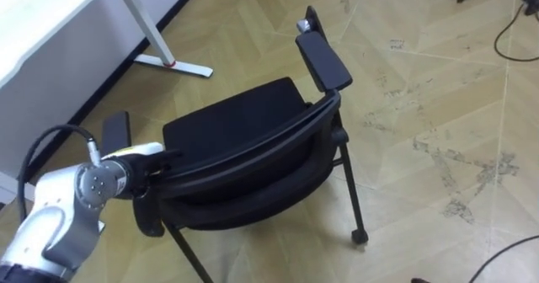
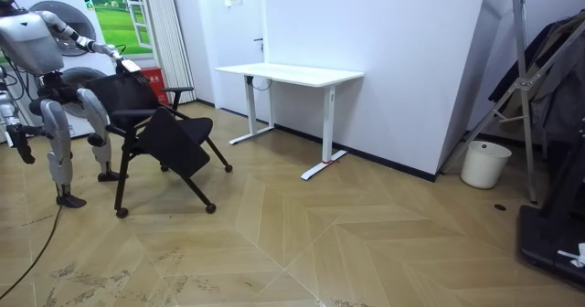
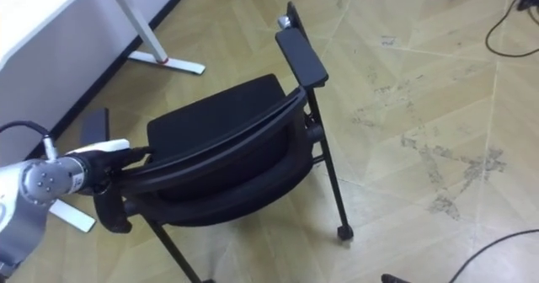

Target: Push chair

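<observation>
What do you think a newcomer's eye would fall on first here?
The black armrest chair on castors sits in the middle of the eye views, the robot's left hand at its backrest's top edge. A white desk with metal legs stands at upper left, and dark scuffs mark the wooden parquet floor at right.

Bare wooden floor [image 1: 421, 81] lies open to the right of the chair [image 1: 236, 127] — on its left the white desk [image 1: 42, 5] and its foot [image 1: 173, 64] stand near, narrowing that side.
</observation>
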`<state>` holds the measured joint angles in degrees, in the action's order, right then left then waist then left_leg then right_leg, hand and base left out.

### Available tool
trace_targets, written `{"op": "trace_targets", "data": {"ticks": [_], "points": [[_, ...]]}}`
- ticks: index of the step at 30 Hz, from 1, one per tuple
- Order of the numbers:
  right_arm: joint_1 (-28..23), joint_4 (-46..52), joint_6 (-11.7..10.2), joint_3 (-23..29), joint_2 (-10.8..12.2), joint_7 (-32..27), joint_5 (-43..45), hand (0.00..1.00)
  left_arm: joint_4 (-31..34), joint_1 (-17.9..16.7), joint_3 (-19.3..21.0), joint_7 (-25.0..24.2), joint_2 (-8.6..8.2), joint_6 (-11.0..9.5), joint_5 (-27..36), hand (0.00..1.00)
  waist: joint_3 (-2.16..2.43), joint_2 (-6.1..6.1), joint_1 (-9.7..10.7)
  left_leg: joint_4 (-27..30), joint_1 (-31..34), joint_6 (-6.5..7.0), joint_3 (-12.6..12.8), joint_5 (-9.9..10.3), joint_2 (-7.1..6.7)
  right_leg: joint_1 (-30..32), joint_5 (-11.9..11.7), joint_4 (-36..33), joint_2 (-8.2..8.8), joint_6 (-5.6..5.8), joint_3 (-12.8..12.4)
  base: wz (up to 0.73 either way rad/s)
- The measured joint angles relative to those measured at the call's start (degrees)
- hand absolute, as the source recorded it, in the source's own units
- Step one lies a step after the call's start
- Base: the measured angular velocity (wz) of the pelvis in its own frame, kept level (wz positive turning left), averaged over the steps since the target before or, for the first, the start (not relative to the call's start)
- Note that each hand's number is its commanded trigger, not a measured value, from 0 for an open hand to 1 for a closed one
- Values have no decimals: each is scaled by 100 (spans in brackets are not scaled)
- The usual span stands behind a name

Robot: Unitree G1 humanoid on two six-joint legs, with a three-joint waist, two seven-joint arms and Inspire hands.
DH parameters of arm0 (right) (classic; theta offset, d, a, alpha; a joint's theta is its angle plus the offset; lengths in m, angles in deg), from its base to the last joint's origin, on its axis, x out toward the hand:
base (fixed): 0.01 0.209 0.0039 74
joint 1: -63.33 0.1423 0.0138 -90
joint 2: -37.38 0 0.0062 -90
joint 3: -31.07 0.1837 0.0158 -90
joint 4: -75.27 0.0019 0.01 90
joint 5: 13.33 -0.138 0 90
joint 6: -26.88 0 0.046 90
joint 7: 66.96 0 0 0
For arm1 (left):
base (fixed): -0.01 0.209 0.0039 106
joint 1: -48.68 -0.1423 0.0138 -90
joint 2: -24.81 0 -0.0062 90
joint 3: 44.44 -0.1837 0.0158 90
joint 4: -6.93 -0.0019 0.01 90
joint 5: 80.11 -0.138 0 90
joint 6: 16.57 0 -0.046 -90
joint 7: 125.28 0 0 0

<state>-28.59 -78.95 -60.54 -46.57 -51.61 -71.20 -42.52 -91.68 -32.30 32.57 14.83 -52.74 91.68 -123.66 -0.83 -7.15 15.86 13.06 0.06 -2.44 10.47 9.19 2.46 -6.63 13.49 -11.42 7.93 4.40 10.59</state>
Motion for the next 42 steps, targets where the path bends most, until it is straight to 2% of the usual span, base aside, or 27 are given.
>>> {"op": "trace_targets", "data": {"ticks": [2,5,11,12,13,19,22,25,27,29,31,37,42], "points": [[-30,18,1,-17,2,-62,2,0,-80,-51,9,119,-43,-27,-3,0,5,33,-75,-36,-76,0,67,0,7,-18,0,-3,-2,0,-75,-15],[-49,18,-1,-17,16,-79,2,0,-188,-66,49,250,-108,-108,-117,0,15,56,-63,-34,-96,0,77,0,7,-31,1,19,-4,3,-108,-6],[-74,19,-1,-10,47,-247,-66,0,-267,-210,49,674,-206,-130,-230,0,22,66,-49,-29,-144,0,134,0,15,-40,3,62,-6,10,-209,-6],[-71,19,-1,-13,55,-260,-75,0,-275,-230,51,740,-216,-149,-230,61,23,65,-52,-27,-144,0,134,0,15,-39,3,62,-7,10,-212,0],[-69,19,-1,-28,56,-262,-69,0,-277,-234,50,784,-219,-164,-228,100,23,64,-60,-28,-144,0,143,0,15,-34,3,61,-7,11,-217,-4],[-83,19,-1,-41,56,-278,7,0,-288,-338,64,999,-220,-315,-229,100,29,70,-94,-38,-173,0,192,0,19,-45,-1,55,-11,11,-258,-2],[-86,26,-1,-40,56,-324,-27,0,-298,-353,27,1014,-160,-433,-291,100,30,69,-70,-37,-170,0,189,0,19,-54,-2,63,-11,12,-252,0],[-150,200,-1,-39,56,-333,-57,0,-301,-332,-18,1030,-156,-458,-416,100,40,57,-55,-31,-172,0,191,0,19,-56,-3,63,-12,14,-262,0],[-145,216,-2,-41,56,-348,-88,0,-310,-359,-75,1204,-160,-465,-433,100,56,58,-60,-31,-172,0,191,0,19,-57,-4,59,-12,14,-265,0],[-147,216,-2,-43,58,-392,-104,0,-326,-443,-83,1571,-247,-501,-456,100,75,76,-68,-30,-172,0,191,0,18,-64,-7,59,-12,16,-266,0],[-132,216,-3,-21,56,-433,-99,0,-373,-447,-81,1688,-283,-533,-465,100,79,82,-66,-28,-173,0,190,0,18,-68,-9,56,-13,17,-269,0],[-145,246,-10,212,55,-638,-69,0,-408,-487,-69,1940,-300,-656,-479,100,79,110,-59,-30,-180,1,196,0,18,-70,-9,51,-13,18,-271,0],[-214,748,-18,750,45,-1123,-21,0,-380,-510,-31,2101,-246,-749,-487,100,73,228,-52,-26,-159,1,209,0,16,-46,-4,51,-6,24,-262,0]]}}
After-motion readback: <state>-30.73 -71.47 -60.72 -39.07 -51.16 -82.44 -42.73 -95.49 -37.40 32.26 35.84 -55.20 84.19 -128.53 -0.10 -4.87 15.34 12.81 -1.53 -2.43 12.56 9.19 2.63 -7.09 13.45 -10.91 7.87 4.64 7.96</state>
